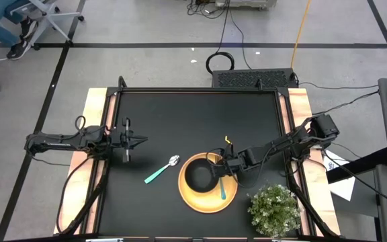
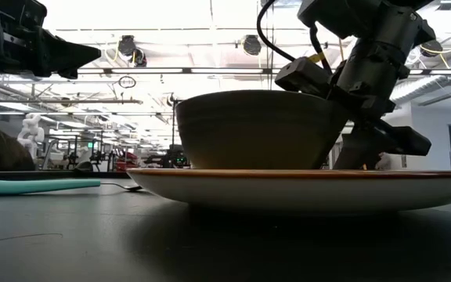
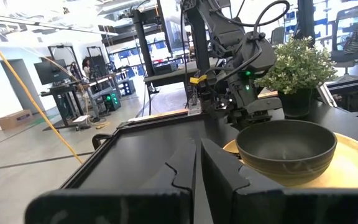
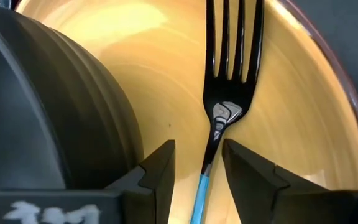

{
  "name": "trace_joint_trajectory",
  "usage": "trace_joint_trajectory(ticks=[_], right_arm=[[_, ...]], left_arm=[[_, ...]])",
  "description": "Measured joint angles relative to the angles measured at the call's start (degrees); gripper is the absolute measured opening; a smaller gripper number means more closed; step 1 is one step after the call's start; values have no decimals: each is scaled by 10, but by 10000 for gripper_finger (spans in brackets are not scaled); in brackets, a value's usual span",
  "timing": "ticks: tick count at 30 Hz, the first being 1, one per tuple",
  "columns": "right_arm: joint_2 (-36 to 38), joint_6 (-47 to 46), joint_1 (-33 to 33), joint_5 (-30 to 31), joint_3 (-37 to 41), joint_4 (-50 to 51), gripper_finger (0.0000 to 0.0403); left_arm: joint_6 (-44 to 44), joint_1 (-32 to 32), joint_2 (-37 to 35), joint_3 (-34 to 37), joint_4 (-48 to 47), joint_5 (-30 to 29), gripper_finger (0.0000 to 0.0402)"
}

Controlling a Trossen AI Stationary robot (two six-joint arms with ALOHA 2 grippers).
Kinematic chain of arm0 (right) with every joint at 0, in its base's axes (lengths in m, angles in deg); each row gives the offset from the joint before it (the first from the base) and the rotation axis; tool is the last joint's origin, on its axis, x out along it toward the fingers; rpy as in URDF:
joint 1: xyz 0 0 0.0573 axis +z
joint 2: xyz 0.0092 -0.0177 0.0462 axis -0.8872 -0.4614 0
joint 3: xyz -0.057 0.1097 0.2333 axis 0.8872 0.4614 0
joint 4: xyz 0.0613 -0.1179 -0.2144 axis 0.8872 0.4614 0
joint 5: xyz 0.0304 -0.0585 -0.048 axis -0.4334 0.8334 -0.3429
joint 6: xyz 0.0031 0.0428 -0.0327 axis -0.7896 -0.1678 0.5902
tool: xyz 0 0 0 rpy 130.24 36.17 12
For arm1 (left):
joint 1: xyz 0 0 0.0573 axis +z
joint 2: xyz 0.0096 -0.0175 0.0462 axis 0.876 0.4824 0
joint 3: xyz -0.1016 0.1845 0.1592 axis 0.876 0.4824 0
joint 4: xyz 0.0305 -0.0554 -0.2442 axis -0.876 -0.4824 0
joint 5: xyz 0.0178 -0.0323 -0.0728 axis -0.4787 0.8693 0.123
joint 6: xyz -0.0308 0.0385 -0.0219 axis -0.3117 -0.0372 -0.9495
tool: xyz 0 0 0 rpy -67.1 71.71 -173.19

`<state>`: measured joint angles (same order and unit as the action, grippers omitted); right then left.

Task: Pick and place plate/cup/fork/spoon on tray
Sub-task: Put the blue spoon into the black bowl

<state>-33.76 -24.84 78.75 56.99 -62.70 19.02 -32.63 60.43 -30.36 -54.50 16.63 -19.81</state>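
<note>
The yellow tray (image 1: pixel 205 199) lies at the near middle of the table. The dark cup (image 1: pixel 198 176) stands on the tray's left part. The fork (image 4: pixel 227 93) lies flat on the tray to the right of the cup, and its teal handle (image 1: pixel 222 191) points toward the near edge. My right gripper (image 4: pixel 197 165) is open and low over the tray. Its fingers stand on either side of the fork's neck without touching it. The spoon (image 1: pixel 161 170) lies on the table left of the tray. My left gripper (image 1: pixel 137 141) is shut and empty, above the table at the left.
A potted plant (image 1: pixel 274 208) stands at the near right corner, close to the tray and my right arm. Bare black tabletop (image 1: pixel 193 121) stretches across the far half. In the low view the spoon's handle (image 2: pixel 37 185) lies left of the tray's rim (image 2: pixel 304 178).
</note>
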Motion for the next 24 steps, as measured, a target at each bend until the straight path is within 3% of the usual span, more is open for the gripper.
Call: trace_joint_trajectory(ticks=[24], right_arm=[[66,23,0,14,1,66,130]], left_arm=[[-4,0,0,0,0,0,31]])
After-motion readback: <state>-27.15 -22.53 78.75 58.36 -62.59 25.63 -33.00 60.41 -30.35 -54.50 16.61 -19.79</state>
